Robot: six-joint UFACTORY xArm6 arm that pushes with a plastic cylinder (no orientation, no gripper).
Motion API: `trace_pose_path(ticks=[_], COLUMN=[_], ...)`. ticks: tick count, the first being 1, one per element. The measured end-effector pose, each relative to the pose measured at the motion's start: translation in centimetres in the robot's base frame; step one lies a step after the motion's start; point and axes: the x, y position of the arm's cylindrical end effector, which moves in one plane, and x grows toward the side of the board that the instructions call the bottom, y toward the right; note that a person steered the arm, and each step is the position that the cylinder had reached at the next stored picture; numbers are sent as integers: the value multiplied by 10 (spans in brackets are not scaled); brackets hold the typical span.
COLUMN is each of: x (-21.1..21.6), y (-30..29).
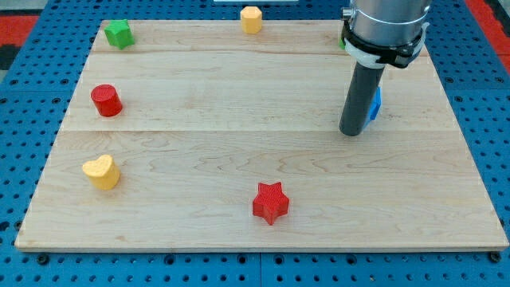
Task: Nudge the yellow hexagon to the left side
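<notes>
The yellow hexagon sits at the view's top edge of the wooden board, near the middle. My tip rests on the board at the view's right, well below and to the right of the hexagon. A blue block stands right behind the rod, mostly hidden by it; its shape cannot be made out.
A green block sits at the top left corner. A red cylinder is at the left. A yellow heart is at the lower left. A red star is at the bottom middle. The board lies on a blue pegboard.
</notes>
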Motion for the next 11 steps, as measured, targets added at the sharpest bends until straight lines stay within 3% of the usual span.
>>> trace_pose_path(ticks=[1,2,4,5,8,9,10,11], x=[-26,-84,-212,-250,-248,-211,-206,-206], y=[-39,-101,-114,-116,-129,-171,-210,-174])
